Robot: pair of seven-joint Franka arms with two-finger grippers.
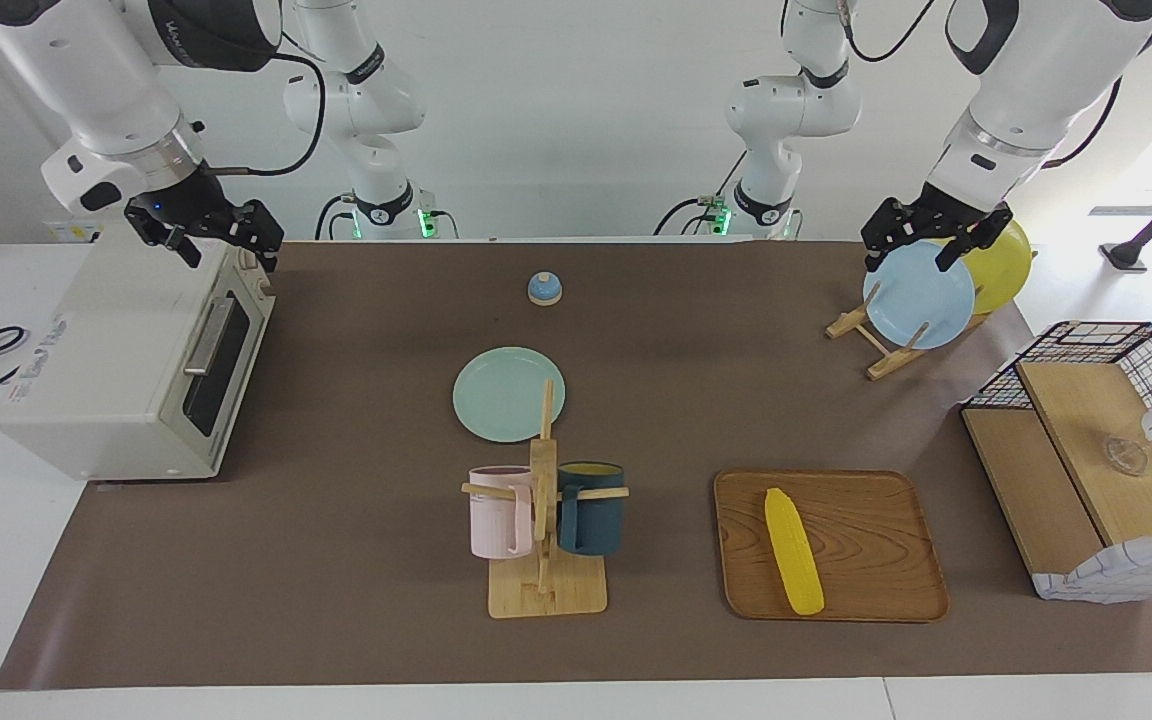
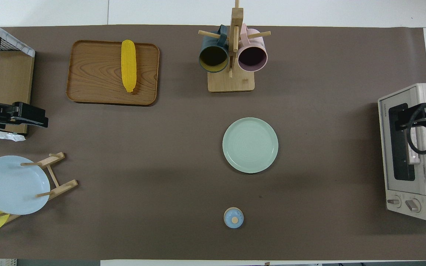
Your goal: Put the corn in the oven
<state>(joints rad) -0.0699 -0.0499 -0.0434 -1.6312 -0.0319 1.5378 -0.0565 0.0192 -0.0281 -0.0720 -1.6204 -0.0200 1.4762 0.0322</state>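
On the table point(image 1: 336, 560), nothing of the task is begun.

At the right arm's end stands the oven point(image 1: 136, 370), door shut, so it will likely need opening first. Over its top hangs the right tool point(image 1: 211, 235), well placed for the handle. Beside the basket point(image 1: 1086, 440), toward the left arm's end, a tray point(image 1: 876, 560) carries the corn point(image 1: 793, 550), lying flat and free on all sides. Near the 2 plates in the rack point(image 1: 886, 345) hangs the left tool point(image 1: 926, 245). Both tools are empty, fingers apart.
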